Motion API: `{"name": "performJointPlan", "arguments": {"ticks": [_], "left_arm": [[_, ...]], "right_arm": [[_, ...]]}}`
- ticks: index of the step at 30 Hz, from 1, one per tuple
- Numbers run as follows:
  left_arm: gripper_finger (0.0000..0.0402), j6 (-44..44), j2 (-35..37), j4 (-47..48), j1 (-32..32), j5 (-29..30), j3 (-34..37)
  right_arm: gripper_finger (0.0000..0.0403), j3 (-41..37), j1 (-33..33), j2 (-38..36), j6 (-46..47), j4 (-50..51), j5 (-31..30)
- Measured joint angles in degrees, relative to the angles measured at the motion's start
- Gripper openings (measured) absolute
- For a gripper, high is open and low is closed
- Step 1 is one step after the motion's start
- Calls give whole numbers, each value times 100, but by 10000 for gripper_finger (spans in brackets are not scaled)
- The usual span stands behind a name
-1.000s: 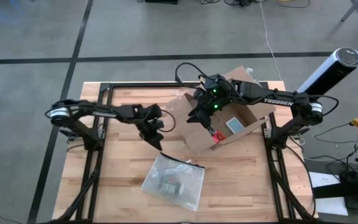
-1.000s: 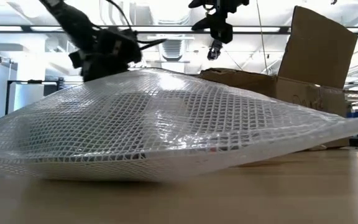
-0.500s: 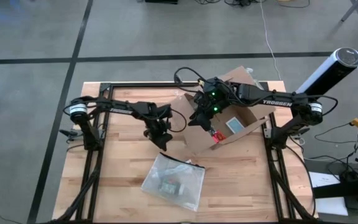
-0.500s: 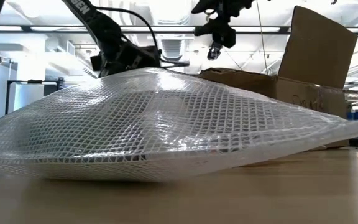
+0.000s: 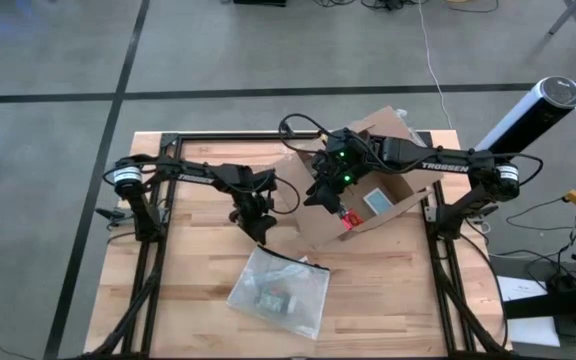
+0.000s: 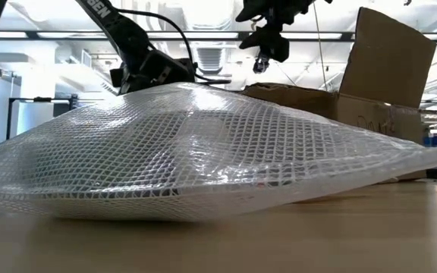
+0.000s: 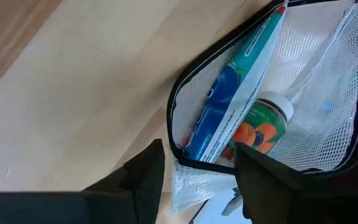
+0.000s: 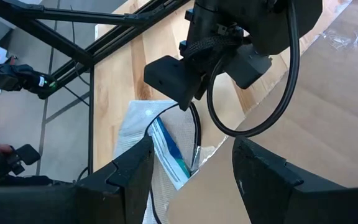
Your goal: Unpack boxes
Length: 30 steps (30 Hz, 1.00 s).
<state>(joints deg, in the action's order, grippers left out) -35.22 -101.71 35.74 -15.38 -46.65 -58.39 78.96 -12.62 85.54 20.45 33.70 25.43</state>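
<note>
Brown corrugated cardboard box (image 5: 368,190) sits open at the table's far right. Your right gripper (image 5: 330,199) hangs over its left flap, fingers apart, empty. Left gripper (image 5: 257,224) hovers just left of the box above the translucent mesh zip pouch (image 5: 280,290), fingers apart. You risk snagging that flap or clashing arms. Box contents mostly hidden; the pouch blocks the low view
</note>
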Motion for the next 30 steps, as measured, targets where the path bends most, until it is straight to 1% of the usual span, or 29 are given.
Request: {"name": "performJointPlan", "arguments": {"ticks": [7, 15, 19, 21, 23, 25, 28, 29, 30], "left_arm": [[162, -51, 0, 14, 54, 99, 0], [180, -180, -138, 4, 331, 114, 0], [179, -195, -207, 7, 498, 114, 2], [166, -195, -216, 5, 548, 116, 2], [142, -195, -219, 0, 567, 115, 2], [106, -180, -219, -11, 565, 116, 2], [36, -86, -219, -21, 565, 118, 2], [18, -62, -219, -30, 565, 120, 2], [11, -35, -219, -36, 565, 120, 2]], "right_arm": [[190, 0, 0, 0, -13, -3, 0], [190, 0, 0, 0, -13, -6, 0], [190, 0, 0, 0, -14, -8, 0], [190, 0, 0, 0, -41, -8, 0], [190, 0, 0, 0, -59, -8, 0], [190, 0, 0, 0, -65, -8, -1], [190, 0, 0, 0, -72, -8, -2], [190, 0, 0, 0, -72, -8, -2], [190, 0, 0, 0, -73, -8, -2]]}}
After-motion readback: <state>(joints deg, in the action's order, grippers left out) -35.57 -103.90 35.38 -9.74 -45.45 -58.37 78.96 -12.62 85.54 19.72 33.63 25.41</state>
